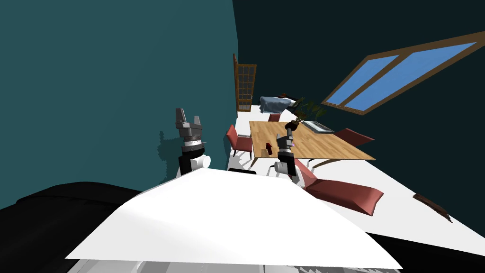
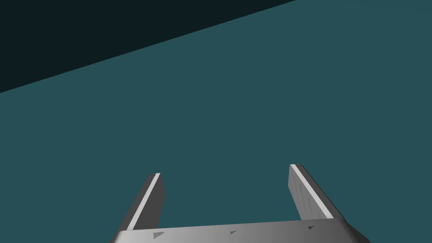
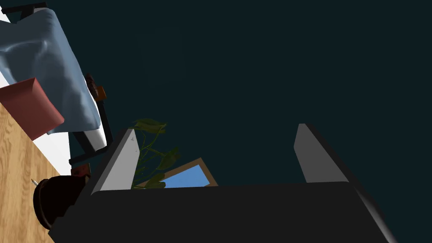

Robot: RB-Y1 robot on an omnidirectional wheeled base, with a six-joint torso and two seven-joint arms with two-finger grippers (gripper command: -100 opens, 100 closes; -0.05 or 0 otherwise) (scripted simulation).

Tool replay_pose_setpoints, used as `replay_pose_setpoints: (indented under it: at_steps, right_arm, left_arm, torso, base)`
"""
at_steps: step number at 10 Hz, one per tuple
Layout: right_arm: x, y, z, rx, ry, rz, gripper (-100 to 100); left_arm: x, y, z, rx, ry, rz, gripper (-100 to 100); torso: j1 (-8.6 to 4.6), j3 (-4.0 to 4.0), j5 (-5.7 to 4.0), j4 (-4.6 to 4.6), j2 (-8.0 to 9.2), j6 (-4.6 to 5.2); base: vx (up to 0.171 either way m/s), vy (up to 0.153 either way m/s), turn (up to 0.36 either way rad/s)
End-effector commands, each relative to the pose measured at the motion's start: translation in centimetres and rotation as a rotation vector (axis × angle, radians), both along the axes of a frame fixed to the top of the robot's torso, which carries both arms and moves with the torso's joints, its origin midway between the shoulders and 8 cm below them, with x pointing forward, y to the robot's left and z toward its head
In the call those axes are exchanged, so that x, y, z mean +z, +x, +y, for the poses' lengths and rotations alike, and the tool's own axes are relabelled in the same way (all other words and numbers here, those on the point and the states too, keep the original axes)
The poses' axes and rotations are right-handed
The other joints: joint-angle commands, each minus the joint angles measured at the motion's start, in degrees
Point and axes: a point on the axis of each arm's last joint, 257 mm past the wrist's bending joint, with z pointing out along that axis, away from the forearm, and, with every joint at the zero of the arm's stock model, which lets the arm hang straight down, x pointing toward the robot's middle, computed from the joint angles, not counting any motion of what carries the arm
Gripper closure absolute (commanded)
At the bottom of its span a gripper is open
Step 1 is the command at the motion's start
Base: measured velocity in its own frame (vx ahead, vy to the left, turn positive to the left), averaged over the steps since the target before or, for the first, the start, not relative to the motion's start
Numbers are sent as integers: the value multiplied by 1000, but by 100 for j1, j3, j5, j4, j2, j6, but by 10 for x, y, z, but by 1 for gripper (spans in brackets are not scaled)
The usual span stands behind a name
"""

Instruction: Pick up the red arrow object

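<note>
1. Step in hand: approach. Nothing is gripped, and the robot stands at the near end of the table [image 1: 322,142].
2. Target: a small dark red object [image 1: 269,148] lies on the table near the edge facing a red chair [image 1: 239,140]. A small brown piece [image 1: 264,151] lies just beside it. Its arrow shape cannot be made out from here.
3. Right gripper [image 1: 286,137]: it hovers over the near end of the table, just beside the object in the head view. Its fingers point up toward the dark wall, not down at the tabletop. The jaws stand wide and hold nothing.
4. Left gripper [image 1: 188,116]: it is raised beside the teal wall, well apart from the table. The jaws stand wide and hold nothing.
5. Next move, as a judgement: tilt the right wrist down until the fingers face the tabletop. Centre them over the object, descend, then close. Keep clear of the pot [image 1: 292,125] with its plant, further along the table.
6. Brands, labels, writing: none can be read.
</note>
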Motion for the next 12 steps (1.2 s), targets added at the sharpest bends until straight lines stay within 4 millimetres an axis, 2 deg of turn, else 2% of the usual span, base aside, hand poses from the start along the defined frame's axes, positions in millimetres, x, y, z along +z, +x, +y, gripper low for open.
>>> replay_pose_setpoints:
  at_steps: [1, 2, 3, 4, 5, 6, 7, 8, 9, 10, 11, 12]
  right_arm:
    - [-4, 7, 0, 8, 23, 22, -100]
    - [-17, 22, 0, 24, 69, 62, -100]
    - [-18, 22, 0, 24, 69, 64, -100]
    - [-31, 36, 0, 40, 116, 102, -100]
    - [-32, 37, 0, 39, 117, 107, -100]
    - [-44, 51, 1, 54, 166, 147, -100]
    - [-46, 52, 0, 53, 167, 153, -100]
    - [-58, 66, 2, 67, 217, 193, -100]
    - [-61, 67, 1, 66, 218, 200, -100]
    - [-73, 81, 3, 80, 270, 241, -100]
    - [-77, 81, 3, 77, 271, 249, -100]
    - [-86, 94, 5, 90, 322, 286, -100]
  left_arm:
    - [0, 0, 0, 0, 0, 0, 0]
    - [0, 0, 0, 0, 0, 0, 0]
    - [0, 0, 0, 0, 0, 0, 0]
    - [0, 0, 0, 0, 0, 0, 0]
    - [0, 0, 0, 0, 0, 0, 0]
    - [0, 0, 0, 0, 0, 0, 0]
    - [0, 0, 0, 0, 0, 0, 0]
    - [0, 0, 0, 0, 0, 0, 0]
    - [0, 0, 0, 0, 0, 0, 0]
    - [0, 0, 0, 0, 0, 0, 0]
    - [0, 0, 0, 0, 0, 0, 0]
    - [0, 0, 0, 0, 0, 0, 0]
  torso:
    - [0, 0, 0, 0, 0, 0]
    - [1, 1, 1, 1, 2, 0]
    - [0, 1, 0, 0, 1, 0]
    - [1, 2, 1, 1, 3, 0]
    - [-1, 1, 0, 1, 2, 0]
    - [1, 1, 1, 1, 2, 0]
    - [-1, 1, 1, 1, 1, 0]
    - [1, 1, 0, 0, 2, -1]
    - [0, 1, 1, 0, 1, 0]
    - [1, 1, 1, 1, 2, 0]
    - [1, 0, 1, 0, 0, 0]
    - [2, 2, 1, 0, 3, 0]
  base:
    - [11, -5, -21]
    - [13, -10, -49]
    - [10, -8, -25]
    - [14, -10, -59]
    - [13, -7, -26]
    - [17, -9, -56]
    - [13, -6, -27]
    - [13, -8, -56]
    - [13, -6, -27]
    - [16, -7, -58]
    - [14, -5, -25]
    - [16, -9, -58]
